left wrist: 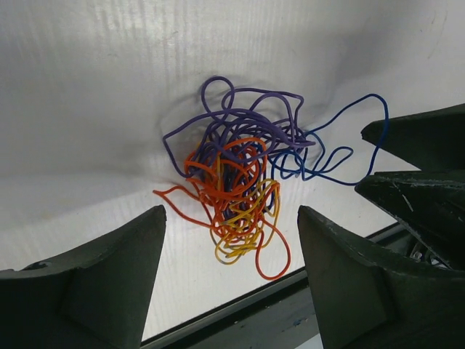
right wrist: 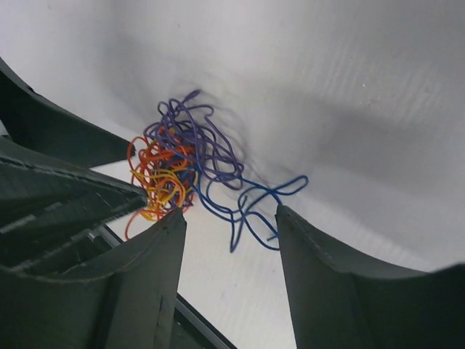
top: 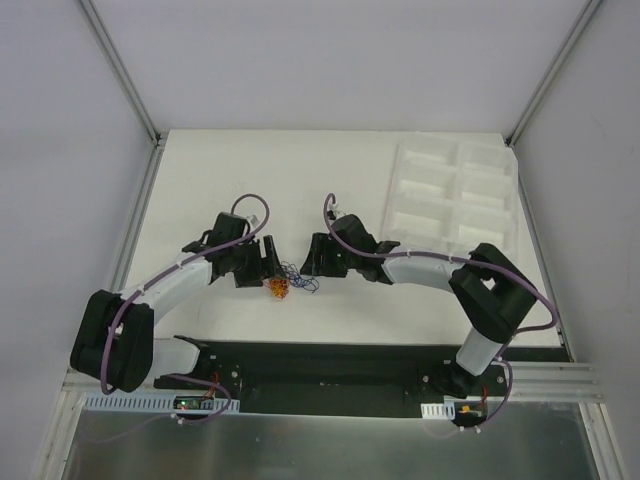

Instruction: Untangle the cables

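The cables (top: 290, 283) lie as a small knot on the white table, between my two grippers. In the left wrist view the cables (left wrist: 240, 174) are orange, yellow, purple and blue strands; the knot's lower loops hang just beyond the tips of my left gripper (left wrist: 231, 214), which is open with nothing pinched. My right gripper (right wrist: 231, 212) is open too, and loose blue loops (right wrist: 251, 203) trail between its fingertips while the knot (right wrist: 174, 160) sits at its left finger. From above, the left gripper (top: 268, 270) and right gripper (top: 312, 262) face each other across the knot.
A white compartmented tray (top: 455, 195) sits at the back right of the table. The table's near edge and a dark strip (left wrist: 254, 313) run just below the knot. The right gripper's fingers (left wrist: 414, 145) stand close on the right in the left wrist view.
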You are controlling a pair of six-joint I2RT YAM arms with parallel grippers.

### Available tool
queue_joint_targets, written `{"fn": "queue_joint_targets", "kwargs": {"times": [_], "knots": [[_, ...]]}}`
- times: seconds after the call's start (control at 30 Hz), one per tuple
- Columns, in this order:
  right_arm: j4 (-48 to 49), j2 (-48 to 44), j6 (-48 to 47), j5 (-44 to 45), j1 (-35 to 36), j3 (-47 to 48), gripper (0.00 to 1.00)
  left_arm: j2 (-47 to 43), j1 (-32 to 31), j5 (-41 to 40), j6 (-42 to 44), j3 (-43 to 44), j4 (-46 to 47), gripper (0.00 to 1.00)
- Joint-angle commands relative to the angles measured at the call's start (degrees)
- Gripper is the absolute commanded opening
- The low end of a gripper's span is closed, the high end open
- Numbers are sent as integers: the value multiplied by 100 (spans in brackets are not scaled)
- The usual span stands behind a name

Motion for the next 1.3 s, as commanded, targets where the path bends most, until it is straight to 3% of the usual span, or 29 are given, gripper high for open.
{"fn": "queue_joint_targets", "kwargs": {"times": [0.0, 0.1, 0.2, 0.23, 0.43, 0.6, 0.63, 0.7, 0.73, 0.87, 1.1, 1.27], "knots": [[-22, 241, 131, 58, 47, 555, 51, 272, -178, 214, 11, -23, 264, 70], [91, 268, 148, 84, 82, 504, 33, 465, -222, 293, -51, 12, 299, 69], [329, 163, 175, 49, 82, 328, 5, 597, -231, 276, -69, 47, 299, 72], [373, 75, 175, 66, 82, 249, 1, 615, -231, 249, -69, 30, 299, 71], [330, -1398, -71, 398, 91, -489, 1, 852, -231, -111, 2, -32, 211, 54], [-908, -3033, -712, 1628, 47, -490, 1, 713, 23, -410, 10, -137, -44, 36], [-1189, -3315, -817, 1892, 21, -490, 1, 607, 250, -428, -16, -164, -70, 30], [-1532, -3852, -993, 2314, -76, -499, 1, 423, 698, -323, -103, -190, -166, 5], [-1769, -4098, -1064, 2490, -163, -464, 1, 352, 979, -218, -121, -182, -237, 0], [-2596, -4854, -1389, 3123, -532, -121, 1, -43, 1684, -277, 71, -129, -562, 0], [-3512, -5989, -1943, 4249, -691, 513, 1, -299, 2002, -429, 326, 21, -809, 2], [-2863, -5526, -1575, 2918, -691, -84, 4, -176, 2001, -95, 432, 29, -800, 2]]}}
